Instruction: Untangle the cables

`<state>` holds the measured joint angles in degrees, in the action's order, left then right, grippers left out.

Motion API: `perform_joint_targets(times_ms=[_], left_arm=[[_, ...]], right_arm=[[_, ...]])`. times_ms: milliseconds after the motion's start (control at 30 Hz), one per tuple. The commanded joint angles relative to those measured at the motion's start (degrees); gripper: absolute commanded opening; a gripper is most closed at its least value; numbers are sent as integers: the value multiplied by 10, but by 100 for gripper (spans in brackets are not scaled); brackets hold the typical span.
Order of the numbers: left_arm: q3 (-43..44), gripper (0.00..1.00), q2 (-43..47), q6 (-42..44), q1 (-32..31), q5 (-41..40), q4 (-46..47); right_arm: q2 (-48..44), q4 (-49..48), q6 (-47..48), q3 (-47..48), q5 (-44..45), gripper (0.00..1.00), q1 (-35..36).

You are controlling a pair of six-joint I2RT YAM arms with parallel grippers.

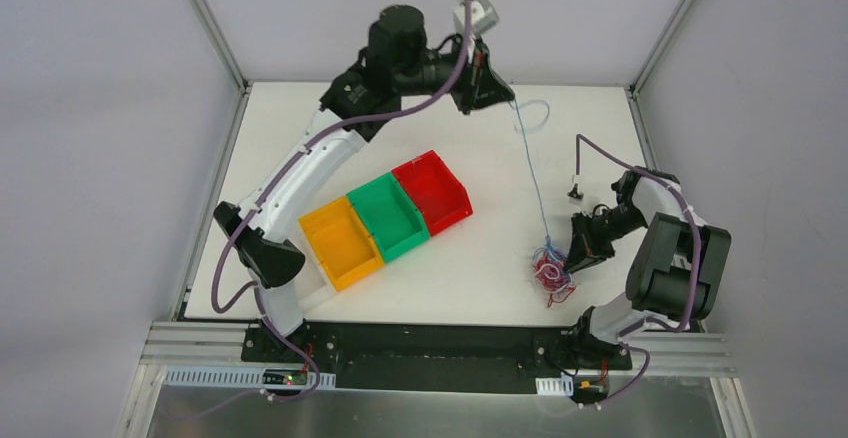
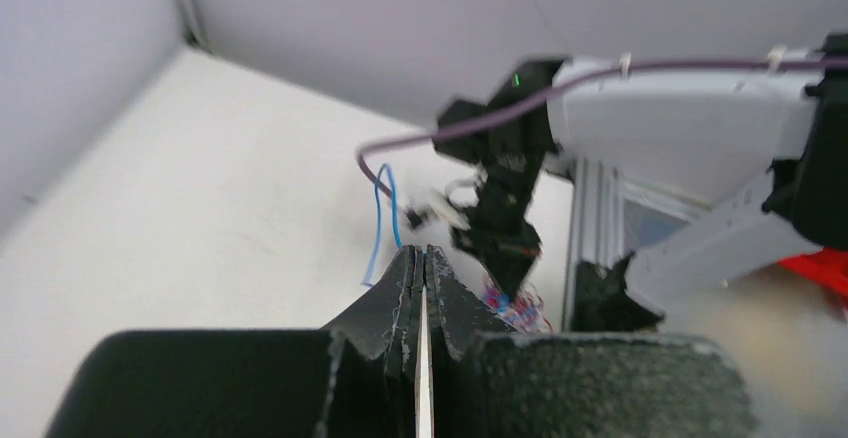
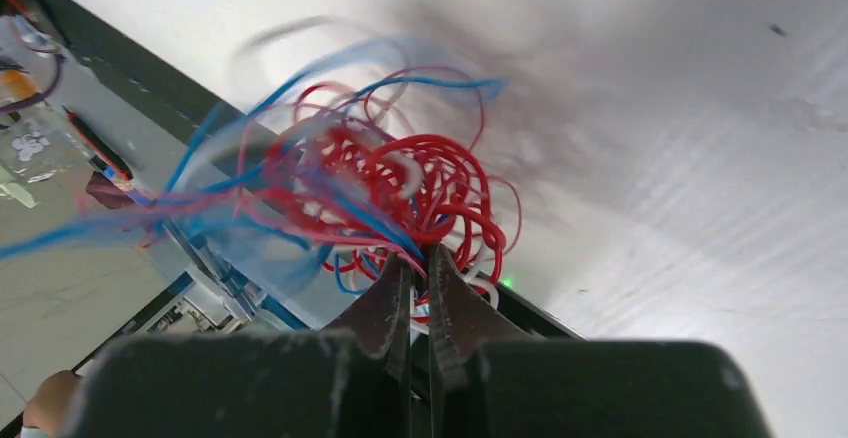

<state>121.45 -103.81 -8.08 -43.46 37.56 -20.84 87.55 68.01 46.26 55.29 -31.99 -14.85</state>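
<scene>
Pulling one strand free was the step we'd reached, by our read. Left claw (image 1: pixel 508 98), on the far side of the red bin (image 1: pixel 432 193), was pinched tight on the blue cable (image 1: pixel 532 173), which ran nearly straight to the cable knot (image 1: pixel 550 268) sitting near-right of that bin. Right claw (image 1: pixel 571 262) was clamped shut on the cable knot, anchoring it. Next we'd want a slow, steady draw away from the bin, watching for snags.

Left-middle of the surface (image 1: pixel 480 278) is blocked by a diagonal row: orange bin (image 1: pixel 340 243), green bin (image 1: pixel 388 216), red bin (image 1: pixel 432 191). On the right, a blue cable (image 1: pixel 531 173) stretches from far-middle down to the tangle (image 1: pixel 550 266) near right. Open lane between the bins and that cable.
</scene>
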Motion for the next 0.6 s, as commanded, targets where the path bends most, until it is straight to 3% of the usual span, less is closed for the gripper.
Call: perform_joint_targets(times_ms=[0,400,567], left_arm=[[99,0,45,1,33,-49,74],[192,0,49,36,85,-120,90],[146,0,77,52,88,-119,90]], right_arm=[[25,-20,42,-17,106,0,-23],[71,-67,31,-26,195,0,-71],[77,-58,18,-6,174,0,-82]])
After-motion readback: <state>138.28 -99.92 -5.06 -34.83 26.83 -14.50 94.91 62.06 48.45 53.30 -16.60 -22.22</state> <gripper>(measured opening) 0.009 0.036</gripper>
